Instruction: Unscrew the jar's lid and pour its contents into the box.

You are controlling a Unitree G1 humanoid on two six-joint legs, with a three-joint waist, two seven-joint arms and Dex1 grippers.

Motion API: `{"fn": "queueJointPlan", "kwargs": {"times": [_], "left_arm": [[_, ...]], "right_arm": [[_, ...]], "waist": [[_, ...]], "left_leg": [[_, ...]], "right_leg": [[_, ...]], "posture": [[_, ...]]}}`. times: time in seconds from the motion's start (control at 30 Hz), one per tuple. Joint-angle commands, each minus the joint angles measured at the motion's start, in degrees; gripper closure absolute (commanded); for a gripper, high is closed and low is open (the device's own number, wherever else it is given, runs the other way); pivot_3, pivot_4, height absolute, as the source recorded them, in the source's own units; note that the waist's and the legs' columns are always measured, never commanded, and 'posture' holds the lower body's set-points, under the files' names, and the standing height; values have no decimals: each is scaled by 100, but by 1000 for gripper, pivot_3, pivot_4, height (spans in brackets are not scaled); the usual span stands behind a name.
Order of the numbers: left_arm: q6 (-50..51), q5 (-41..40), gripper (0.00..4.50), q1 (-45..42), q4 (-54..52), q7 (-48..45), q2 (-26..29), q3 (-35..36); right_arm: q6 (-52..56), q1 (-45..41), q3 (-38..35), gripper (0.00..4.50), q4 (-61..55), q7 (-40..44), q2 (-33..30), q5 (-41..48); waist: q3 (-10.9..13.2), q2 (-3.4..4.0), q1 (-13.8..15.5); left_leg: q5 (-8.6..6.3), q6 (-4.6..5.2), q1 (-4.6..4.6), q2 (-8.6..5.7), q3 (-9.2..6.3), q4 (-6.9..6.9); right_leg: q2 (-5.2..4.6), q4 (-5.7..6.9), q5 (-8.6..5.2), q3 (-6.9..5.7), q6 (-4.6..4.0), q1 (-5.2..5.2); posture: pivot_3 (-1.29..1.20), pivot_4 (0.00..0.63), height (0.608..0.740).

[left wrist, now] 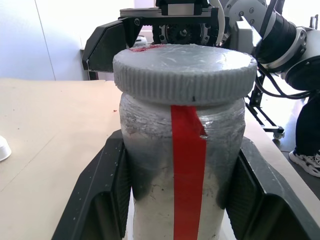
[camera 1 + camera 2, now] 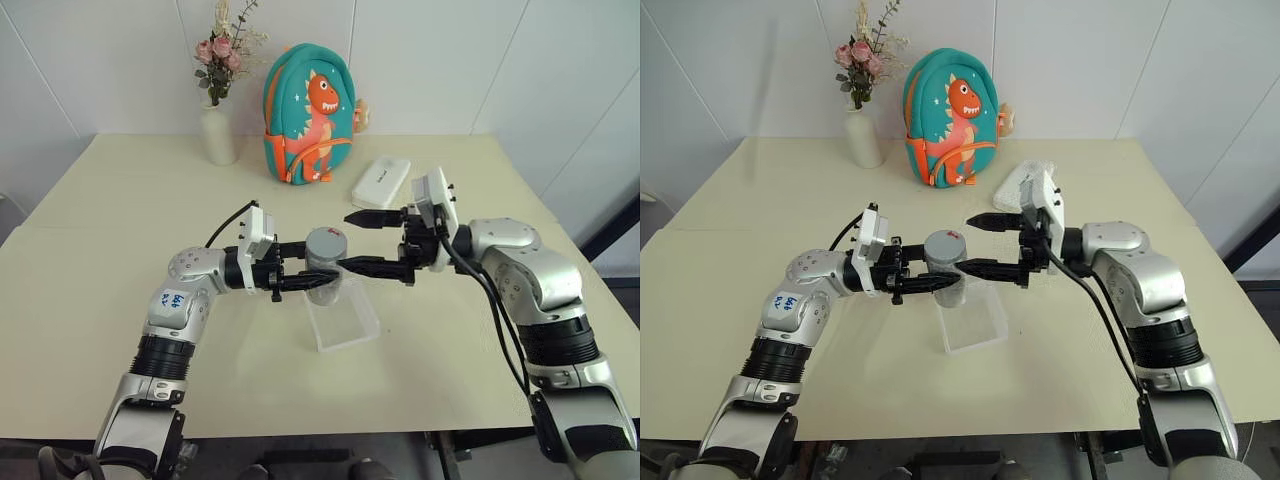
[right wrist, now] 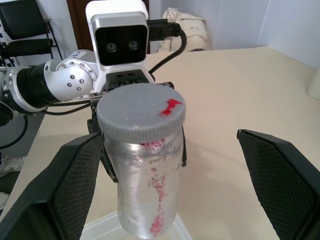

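My left gripper [image 2: 320,279] is shut on the body of the jar [image 2: 323,282], a clear cylinder with a red stripe [image 1: 187,165], and holds it upright just above the box [image 2: 348,322], a shallow clear tray on the table. The grey lid [image 2: 326,243] sits on the jar, with a red mark on top [image 3: 169,106]. From the right, my right gripper [image 2: 345,241] points at the lid and stands open. Its fingers [image 3: 75,185] flank the jar without touching it. I cannot make out the contents through the cloudy wall.
At the table's back stand a white vase with pink flowers [image 2: 219,133] and a teal dinosaur backpack [image 2: 309,115]. A white rounded case [image 2: 381,182] lies behind my right gripper. Bare beige table [image 2: 110,240] spreads to the left and in front.
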Motion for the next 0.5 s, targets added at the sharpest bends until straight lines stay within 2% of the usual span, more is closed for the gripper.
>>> {"fn": "queueJointPlan", "kwargs": {"times": [0.03,0.27,0.5], "left_arm": [[-109,-65,2454,-57,-40,-81,38,37],[-157,-46,2454,-124,48,-110,49,44],[-291,21,2454,-210,174,-198,-46,-72]], "right_arm": [[170,75,-235,35,-514,-23,-175,240],[333,-65,-267,35,-672,-242,-12,431],[147,-400,43,35,-289,-271,550,308]], "waist": [[0,0,0],[0,0,-2],[0,1,-6]], "left_leg": [[0,0,0,0,0,0],[0,0,1,0,0,1],[0,0,2,1,0,-1]], "right_leg": [[0,0,0,0,0,0],[0,1,0,0,0,1],[1,1,0,0,0,0]], "posture": [[0,150,740],[0,150,740],[0,150,740]]}}
